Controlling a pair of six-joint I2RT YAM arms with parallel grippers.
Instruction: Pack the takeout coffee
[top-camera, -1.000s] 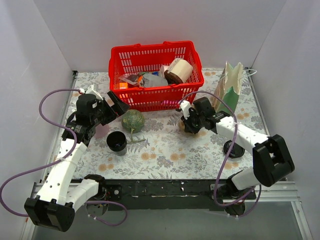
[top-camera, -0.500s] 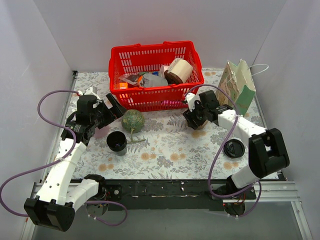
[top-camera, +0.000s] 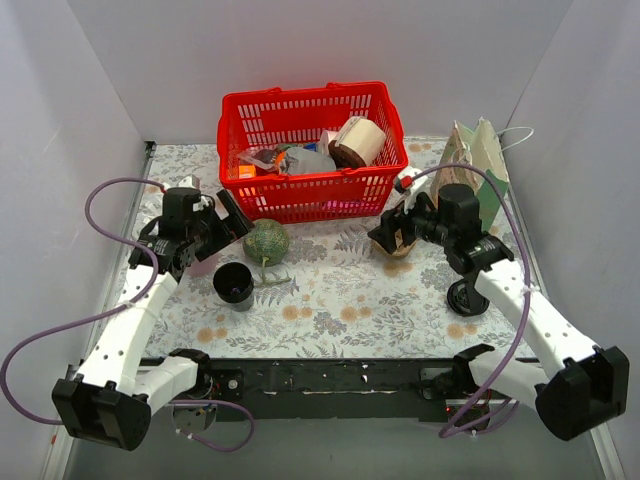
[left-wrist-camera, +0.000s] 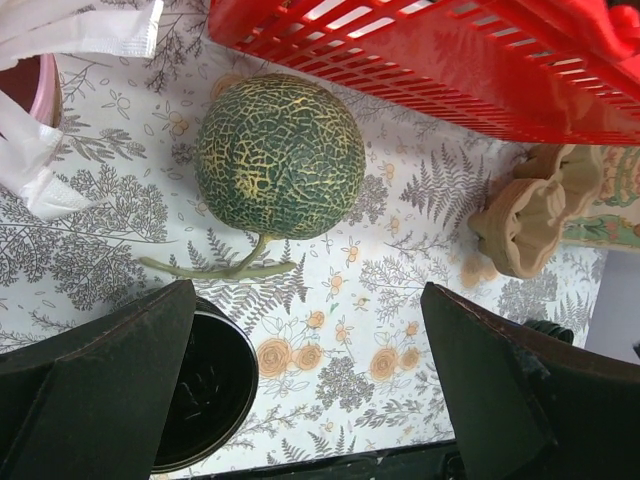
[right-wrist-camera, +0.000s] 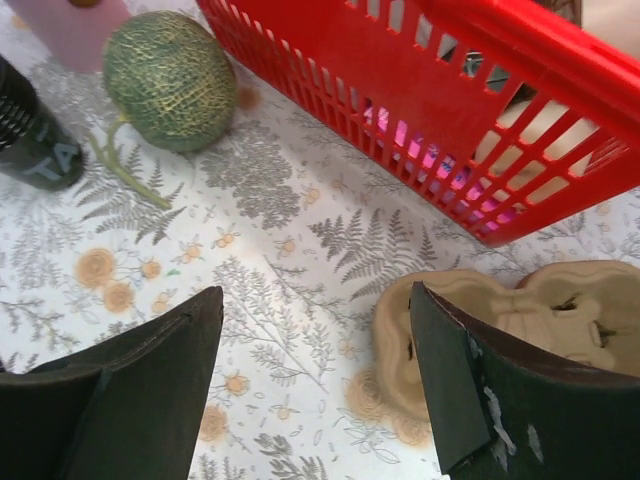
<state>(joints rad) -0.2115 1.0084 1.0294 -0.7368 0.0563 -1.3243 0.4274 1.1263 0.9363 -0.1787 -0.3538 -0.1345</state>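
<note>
White walls box in a desk spread with a cloth printed in grey ferns and orange flowers. At the far middle sits a red basket of latticed hard plastic, heaped with mixed packets.

By the look of things the packing has hardly begun. The black coffee cup stands upright and uncapped at the near left. Its glossy round lid lies flat on the cloth, well apart at the near right. The moulded pulp cup carrier is tan, matte and lumpy with wells, and lies empty near the basket's right corner. The stiff paper bag with cord handles stands at the far right; its inside is hidden.

What is left, as I judge it, is to cap the cup, seat it in the carrier and get both into the bag.

The left pincer is spread wide, holding nothing, above the cloth between the cup and a netted green melon. The right pincer is also spread and empty, with the carrier just beside one finger.
</note>
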